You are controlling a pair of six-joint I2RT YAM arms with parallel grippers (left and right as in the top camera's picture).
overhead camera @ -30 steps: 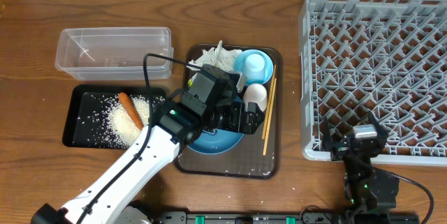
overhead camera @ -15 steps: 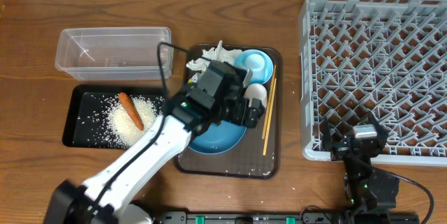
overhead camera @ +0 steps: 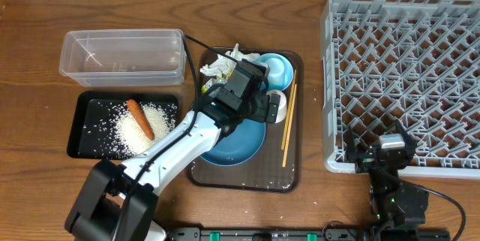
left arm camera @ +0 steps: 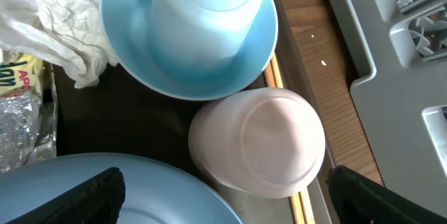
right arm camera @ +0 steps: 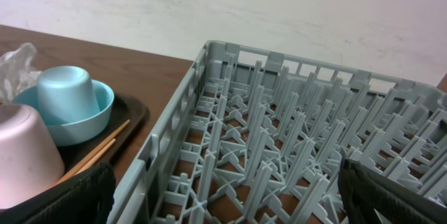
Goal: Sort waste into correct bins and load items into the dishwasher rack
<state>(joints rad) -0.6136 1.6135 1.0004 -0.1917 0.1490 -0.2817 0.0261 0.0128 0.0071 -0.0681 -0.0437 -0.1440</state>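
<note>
The left gripper [left arm camera: 227, 185] hangs over the white cup [left arm camera: 258, 144], its fingers spread wide to either side of the cup and touching nothing. The cup sits on the brown serving tray [overhead camera: 289, 177], between the small light-blue bowl [overhead camera: 276, 68] at the far side and the large blue dish [overhead camera: 236, 145] nearer, with the chopsticks [overhead camera: 288, 117] just to its right. Rice [overhead camera: 135, 130] and the carrot [overhead camera: 140, 118] lie in the black tray [overhead camera: 90, 104]. The right gripper [right arm camera: 227, 192] rests at the rack's [overhead camera: 405, 76] near edge, spread open and empty.

Left wrist view: yellow-green wrapper [left arm camera: 19, 88], part hidden under tissue, shows large letters "am" and small red "AP"; the rest is cut off. No other print legible.
</note>
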